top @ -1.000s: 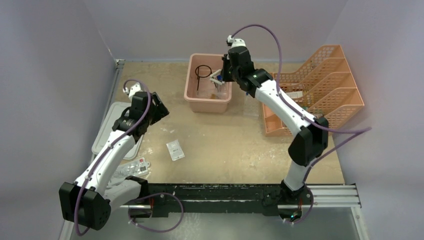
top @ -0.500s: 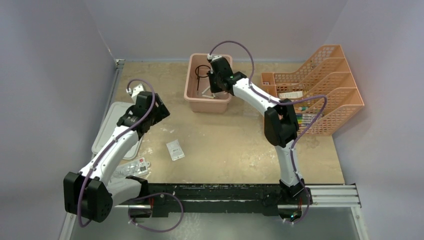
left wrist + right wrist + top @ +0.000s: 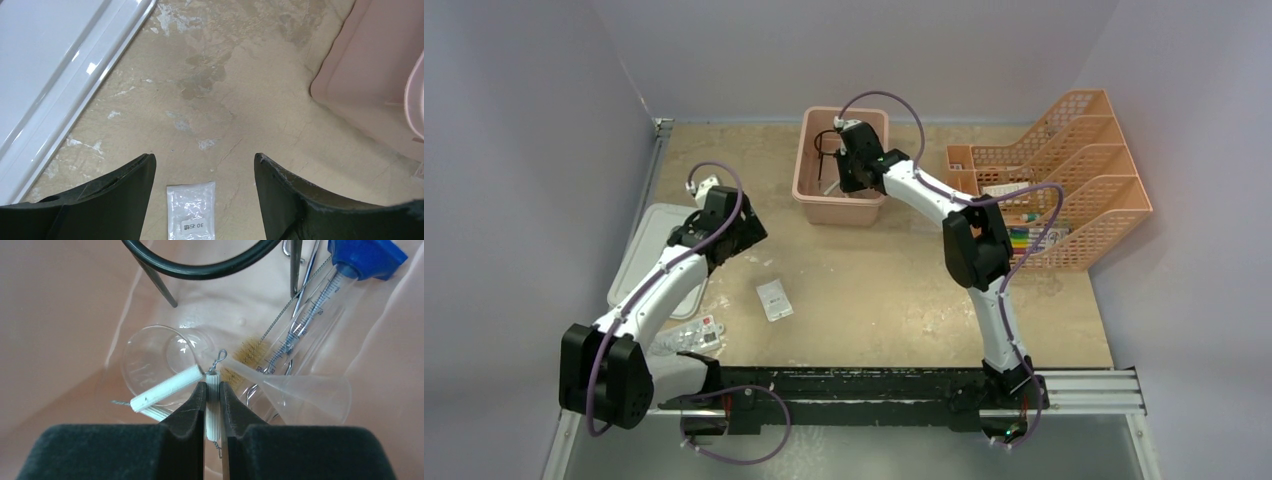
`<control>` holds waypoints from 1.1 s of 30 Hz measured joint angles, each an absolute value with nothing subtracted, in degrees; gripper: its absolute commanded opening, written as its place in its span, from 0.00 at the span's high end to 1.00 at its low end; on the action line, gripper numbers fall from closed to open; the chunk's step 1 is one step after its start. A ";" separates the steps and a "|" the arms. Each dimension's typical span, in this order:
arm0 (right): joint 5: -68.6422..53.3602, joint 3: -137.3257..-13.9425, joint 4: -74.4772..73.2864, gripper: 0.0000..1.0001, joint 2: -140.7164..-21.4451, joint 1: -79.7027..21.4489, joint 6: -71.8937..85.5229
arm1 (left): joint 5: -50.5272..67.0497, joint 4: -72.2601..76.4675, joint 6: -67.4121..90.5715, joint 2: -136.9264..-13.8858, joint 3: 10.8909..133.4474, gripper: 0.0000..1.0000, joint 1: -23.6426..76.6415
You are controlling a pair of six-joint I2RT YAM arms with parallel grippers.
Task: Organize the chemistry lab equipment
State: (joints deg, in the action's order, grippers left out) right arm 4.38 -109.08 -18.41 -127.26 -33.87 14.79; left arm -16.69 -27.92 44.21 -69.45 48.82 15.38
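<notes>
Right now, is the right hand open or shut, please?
Shut: the right hand pinches one white tube of the wire triangle inside the pink tub.

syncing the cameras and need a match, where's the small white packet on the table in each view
Top external: small white packet lies left of centre, nearer the arm bases than the pink tub.
Left wrist: small white packet at bottom middle, between the open left gripper fingers.
Right wrist: not in it.
Shared landmark: pink tub at the left wrist view's right edge; its walls fill the right wrist view.
</notes>
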 measured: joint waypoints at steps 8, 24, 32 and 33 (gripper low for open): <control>4.91 -109.08 -18.22 0.73 -128.25 -33.87 16.08 | -15.33 -30.11 44.49 -70.43 47.16 0.30 15.38; 5.37 -106.98 -19.77 0.49 -110.08 -33.91 17.28 | -8.58 -34.72 44.71 -73.93 43.42 0.39 15.40; 8.12 -102.13 -20.64 0.51 -100.47 -39.42 16.69 | -1.74 -32.84 46.54 -75.09 37.23 0.48 15.40; 8.27 -100.84 -20.69 0.51 -99.72 -41.08 16.84 | -1.39 -32.56 46.87 -75.11 37.15 0.50 15.40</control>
State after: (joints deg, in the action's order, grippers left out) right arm 8.27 -100.84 -20.69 -99.72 -41.08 16.84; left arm -1.39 -32.56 46.87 -75.11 37.15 15.40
